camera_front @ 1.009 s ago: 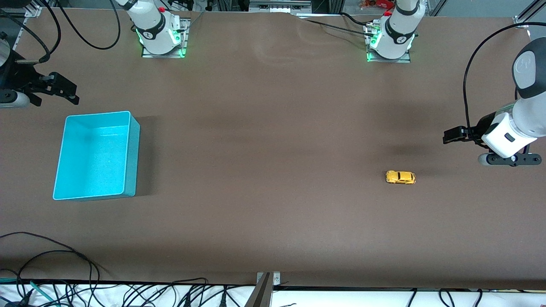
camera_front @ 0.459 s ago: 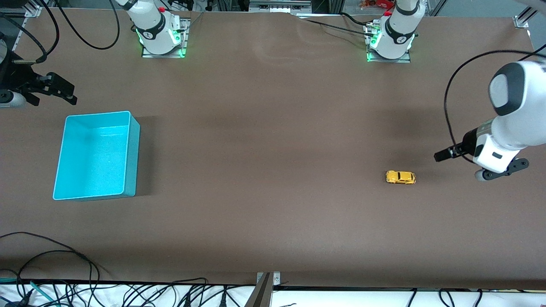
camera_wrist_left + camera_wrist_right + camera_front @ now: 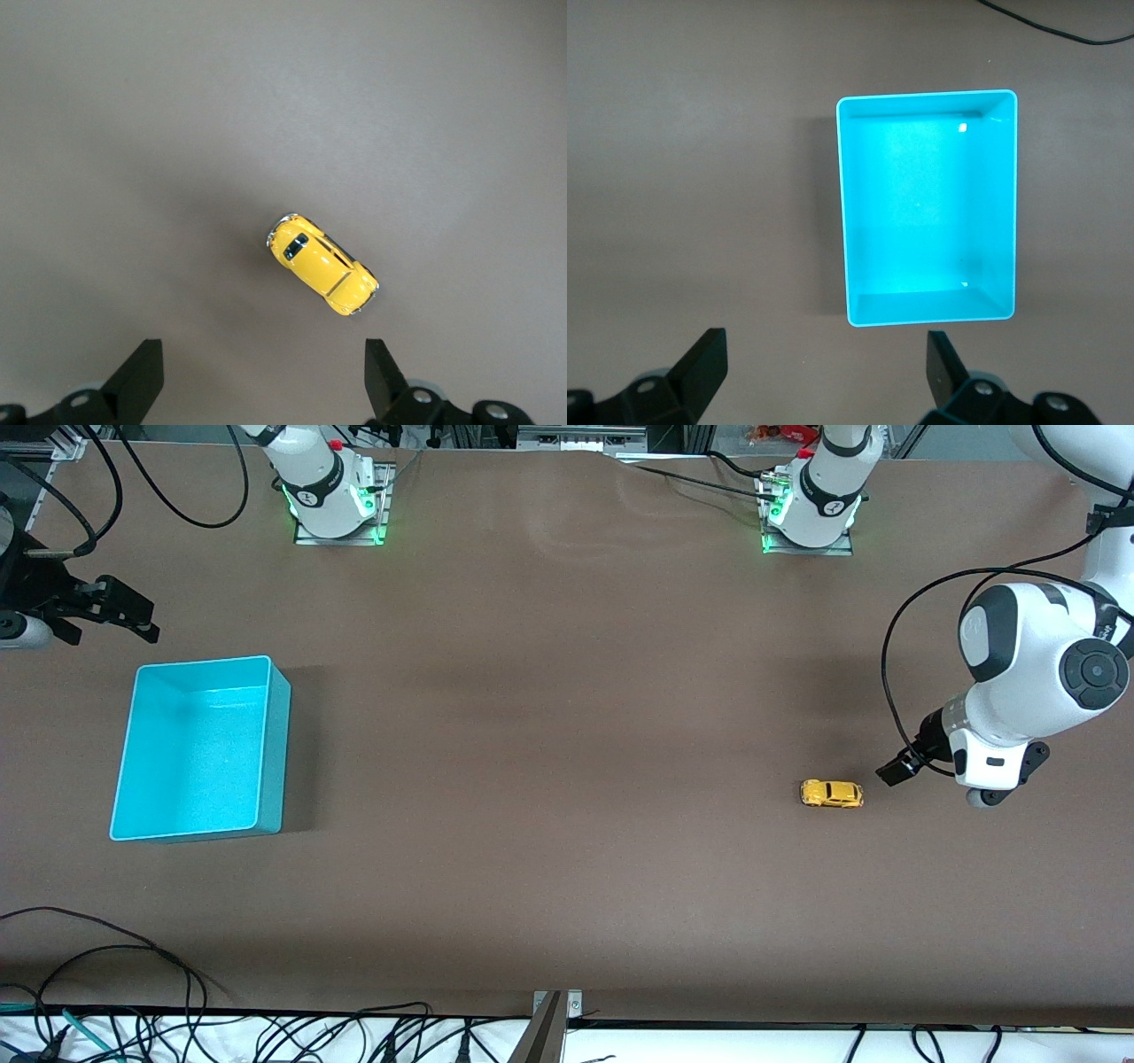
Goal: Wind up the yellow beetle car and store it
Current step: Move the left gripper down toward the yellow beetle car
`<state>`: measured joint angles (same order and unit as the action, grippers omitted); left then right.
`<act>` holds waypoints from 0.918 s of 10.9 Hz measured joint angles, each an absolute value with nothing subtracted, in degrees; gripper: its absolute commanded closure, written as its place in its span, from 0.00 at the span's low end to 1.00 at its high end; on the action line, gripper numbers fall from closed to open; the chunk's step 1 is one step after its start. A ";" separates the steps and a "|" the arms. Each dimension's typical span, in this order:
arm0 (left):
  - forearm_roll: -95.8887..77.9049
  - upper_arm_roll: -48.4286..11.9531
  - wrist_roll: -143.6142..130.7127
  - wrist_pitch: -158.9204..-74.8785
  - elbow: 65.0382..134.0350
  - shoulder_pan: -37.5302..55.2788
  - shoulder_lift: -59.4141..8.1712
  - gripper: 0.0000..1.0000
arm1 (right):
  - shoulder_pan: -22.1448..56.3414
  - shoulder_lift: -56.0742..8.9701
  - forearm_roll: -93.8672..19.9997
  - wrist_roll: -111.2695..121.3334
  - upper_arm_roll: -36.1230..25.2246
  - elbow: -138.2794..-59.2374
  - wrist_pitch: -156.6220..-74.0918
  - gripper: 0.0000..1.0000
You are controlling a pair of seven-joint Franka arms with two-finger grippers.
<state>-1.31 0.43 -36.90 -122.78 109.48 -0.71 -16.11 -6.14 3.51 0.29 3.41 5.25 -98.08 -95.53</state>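
The yellow beetle car (image 3: 831,794) stands on its wheels on the brown table, toward the left arm's end. My left gripper (image 3: 893,771) hovers well above the table near the car, on the side toward the table's end. In the left wrist view the car (image 3: 322,265) lies a little ahead of the open, empty left gripper (image 3: 263,359), not between the fingers. My right gripper (image 3: 142,615) waits at the right arm's end of the table, above the table beside the turquoise bin (image 3: 276,753). It is open and empty in the right wrist view (image 3: 824,345).
The turquoise bin is empty and also shows in the right wrist view (image 3: 843,212). Cables (image 3: 106,957) lie along the table edge nearest the front camera. The two arm bases (image 3: 337,505) stand at the edge farthest from the front camera.
My left arm has swung in from the table's end and lowered, bringing its gripper closer to the car. The right gripper shifted only slightly. The car has not moved.
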 measured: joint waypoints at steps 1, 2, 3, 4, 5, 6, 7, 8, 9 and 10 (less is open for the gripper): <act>-1.31 0.34 -34.09 -122.71 109.19 -0.66 -15.68 0.00 | -6.14 3.50 0.29 3.40 5.24 -98.08 -95.53 0.00; -1.30 0.33 -29.15 -122.28 108.97 -0.66 -14.66 0.00 | -6.14 3.50 0.29 3.39 5.24 -98.07 -95.53 0.00; -1.29 0.37 -21.92 -120.11 108.65 -0.72 -13.31 0.00 | -6.14 3.50 0.29 3.39 5.24 -98.07 -95.53 0.00; -1.29 0.50 -13.34 -116.28 108.20 -0.86 -11.82 0.00 | -6.14 3.50 0.29 3.38 5.24 -98.07 -95.53 0.00; -1.29 0.64 -7.21 -113.74 108.05 -1.09 -10.64 0.00 | -6.14 3.50 0.29 3.37 5.24 -98.06 -95.53 0.00; -1.29 0.68 -4.13 -112.70 108.04 -1.34 -9.91 0.00 | -6.14 3.51 0.29 3.37 5.24 -98.06 -95.53 0.00; -1.29 0.70 -2.82 -112.36 108.05 -1.41 -9.69 0.00 | -6.14 3.50 0.29 3.37 5.24 -98.06 -95.53 0.00; -1.29 0.69 -2.48 -112.32 108.07 -1.39 -9.71 0.00 | -6.14 3.50 0.29 3.36 5.24 -98.06 -95.53 0.00; -1.29 0.68 -2.17 -112.31 108.12 -1.39 -9.72 0.00 | -6.14 3.51 0.29 3.36 5.24 -98.06 -95.53 0.00; -1.29 0.68 -1.97 -112.29 108.13 -1.38 -9.74 0.00 | -6.14 3.50 0.29 3.35 5.24 -98.06 -95.53 0.00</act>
